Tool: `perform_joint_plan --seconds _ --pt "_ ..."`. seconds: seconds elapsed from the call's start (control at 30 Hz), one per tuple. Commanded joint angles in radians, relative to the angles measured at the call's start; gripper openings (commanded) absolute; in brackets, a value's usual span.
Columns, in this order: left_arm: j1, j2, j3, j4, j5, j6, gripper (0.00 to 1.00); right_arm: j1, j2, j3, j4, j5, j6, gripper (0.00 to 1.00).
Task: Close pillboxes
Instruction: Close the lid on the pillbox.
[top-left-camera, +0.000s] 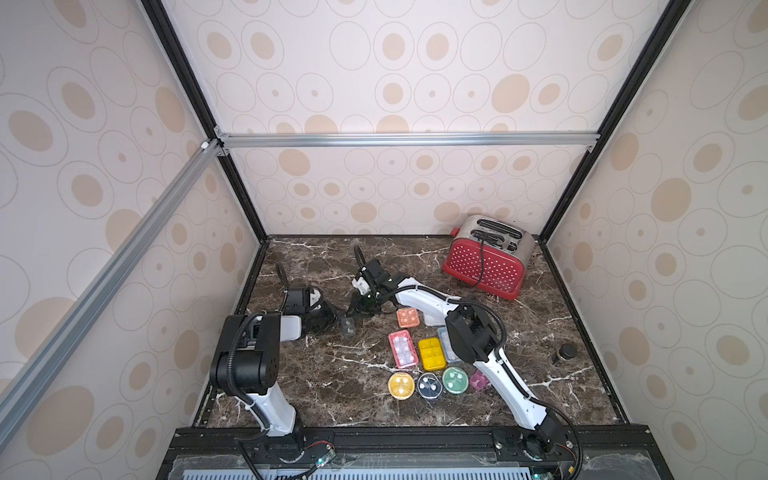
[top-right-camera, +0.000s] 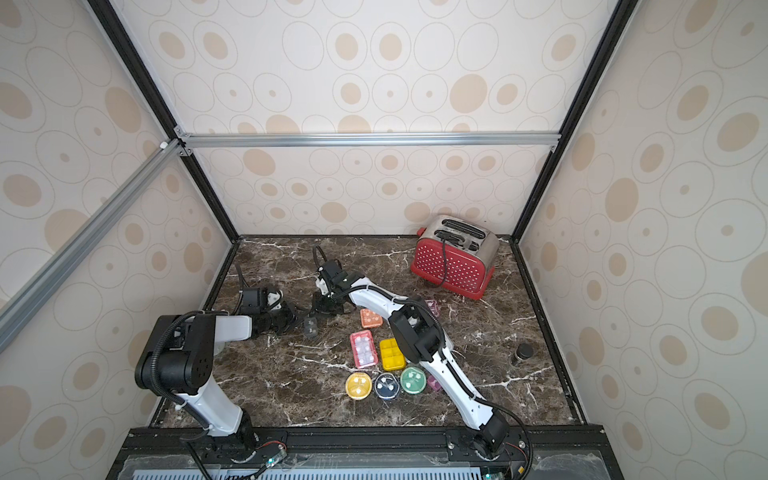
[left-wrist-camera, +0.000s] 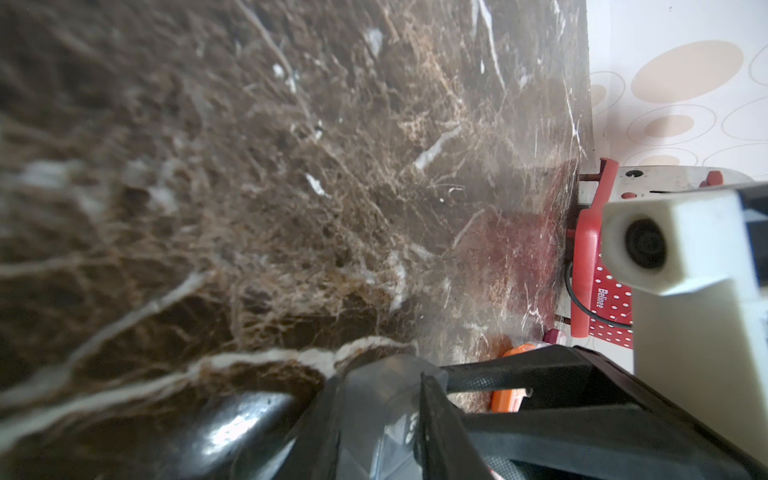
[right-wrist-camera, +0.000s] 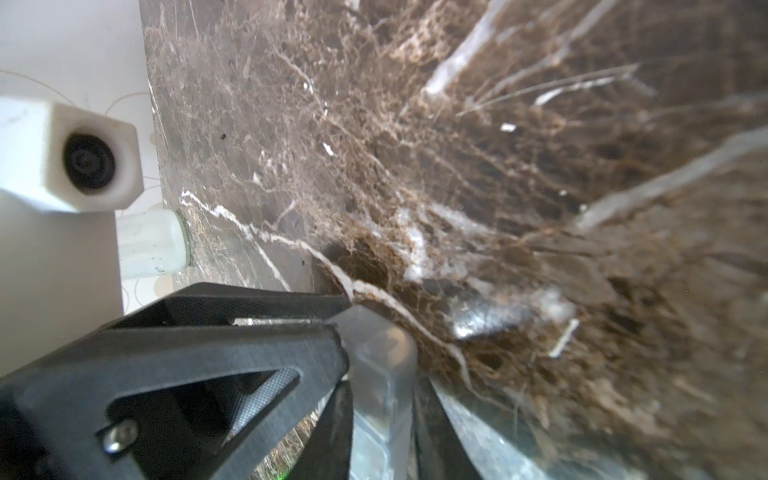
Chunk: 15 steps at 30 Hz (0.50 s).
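On the dark marble tabletop (top-left-camera: 316, 374), a small smoky clear plastic pillbox (top-left-camera: 347, 327) sits between both arms. The left tool (top-left-camera: 337, 322) pinches it, and the right tool (top-left-camera: 358, 309) is pressed onto it too.

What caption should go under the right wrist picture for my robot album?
Right gripper clamps a small smoky clear plastic pillbox over the brown marble table.

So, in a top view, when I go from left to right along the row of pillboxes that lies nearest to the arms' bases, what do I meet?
yellow round pillbox → navy round pillbox → green round pillbox → purple pillbox
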Motion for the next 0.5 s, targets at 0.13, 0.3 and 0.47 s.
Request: perform_joint_plan --seconds 0.13,0.3,0.47 --pt "-0.019 -0.007 -0.006 -0.019 0.003 -0.009 0.31 0.002 -0.049 -0.021 -0.046 0.016 -0.034 0.35" --pt "-0.018 -0.071 0.042 -0.18 -0.03 0.08 0.57 -0.011 -0.139 -0.071 -0.072 0.04 -0.078 0.62" --pt "-0.04 -0.144 0.086 -0.385 -0.115 0.204 0.93 -0.027 -0.256 -0.128 -0.157 0.123 -0.138 0.89"
